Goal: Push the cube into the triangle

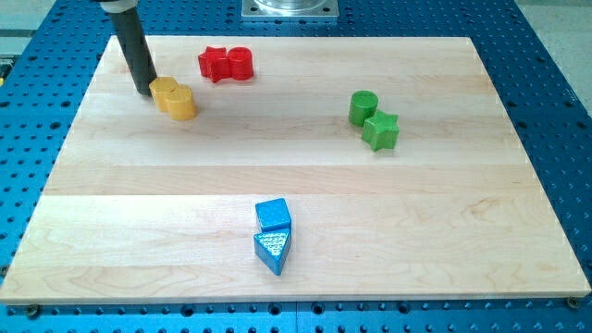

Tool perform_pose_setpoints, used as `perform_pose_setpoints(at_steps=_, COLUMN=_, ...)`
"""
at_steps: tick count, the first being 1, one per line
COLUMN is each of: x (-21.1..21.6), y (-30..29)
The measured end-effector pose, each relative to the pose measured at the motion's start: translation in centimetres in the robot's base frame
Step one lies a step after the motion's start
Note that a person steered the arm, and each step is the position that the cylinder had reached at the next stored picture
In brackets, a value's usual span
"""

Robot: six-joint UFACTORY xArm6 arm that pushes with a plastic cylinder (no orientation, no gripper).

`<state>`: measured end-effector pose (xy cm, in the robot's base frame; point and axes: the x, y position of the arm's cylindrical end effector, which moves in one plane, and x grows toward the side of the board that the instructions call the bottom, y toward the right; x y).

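A blue cube point(273, 215) lies near the view's bottom centre of the wooden board point(435, 240). It touches a blue triangle point(272, 250) right below it. My tip point(145, 91) is at the view's upper left, far from both blue blocks. It stands against the left side of a pair of yellow blocks point(173, 98).
A red star point(214, 64) and a red round block point(240, 63) sit together near the view's top. A green cylinder point(363, 107) and a green star point(380, 131) sit together at the view's right. The board lies on a blue perforated table point(555, 83).
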<state>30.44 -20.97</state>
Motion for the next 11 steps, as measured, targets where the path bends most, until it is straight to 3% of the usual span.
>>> perform_pose_setpoints(at_steps=2, x=6.9, y=5.6)
perform_pose_setpoints(at_steps=3, x=9.2, y=2.9)
perform_pose_setpoints(at_steps=4, x=8.7, y=3.0)
perform_pose_setpoints(at_steps=5, x=15.7, y=4.6)
perform_pose_setpoints(at_steps=6, x=19.5, y=14.9)
perform_pose_setpoints(at_steps=7, x=20.1, y=21.5)
perform_pose_setpoints(at_steps=9, x=22.7, y=22.1)
perform_pose_setpoints(at_steps=11, x=20.9, y=19.2)
